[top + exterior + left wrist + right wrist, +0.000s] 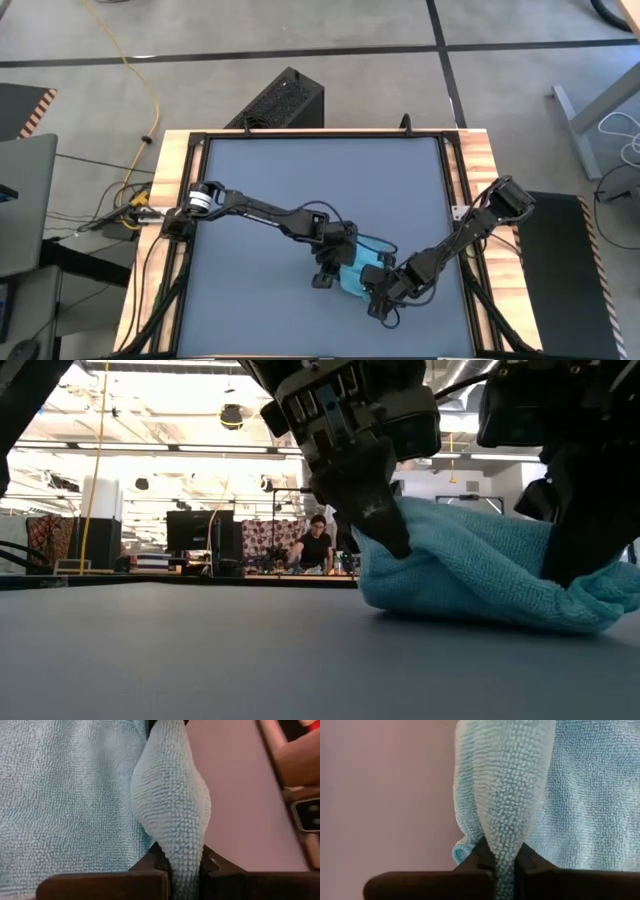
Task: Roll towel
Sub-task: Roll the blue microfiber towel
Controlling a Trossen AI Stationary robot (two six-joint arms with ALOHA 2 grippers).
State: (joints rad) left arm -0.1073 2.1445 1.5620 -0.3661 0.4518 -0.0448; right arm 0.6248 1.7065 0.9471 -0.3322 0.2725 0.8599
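Note:
The sky-blue towel [358, 272] lies bunched up on the dark grey tabletop near its front right, resting on its underside [470, 610]. My left gripper [330, 272] stands at the towel's left side and is shut on it. My right gripper [385, 297] stands at the towel's right near side, also shut on it. In the low view the left gripper [385, 530] and the right gripper [580, 555] come down on either side of the heap. My left gripper pinches a raised fold of the towel [186, 857] between its two fingers. The fingers slant down from the table's left. The fold stands up between the fingers while the rest of the cloth lies on the table. My right gripper pinches a narrow ridge of the towel [504, 845] between its two fingers, slanting down from the table's right. Next to it a small curled edge [462, 852] shows. The cloth beyond the fingers rests on the table.
Bare tabletop [300, 180] spreads to the left and far side of the towel. Wooden rails [175, 200] run along the table's sides. A black box [280, 100] stands beyond the far edge. A person [315, 545] sits far back in the room.

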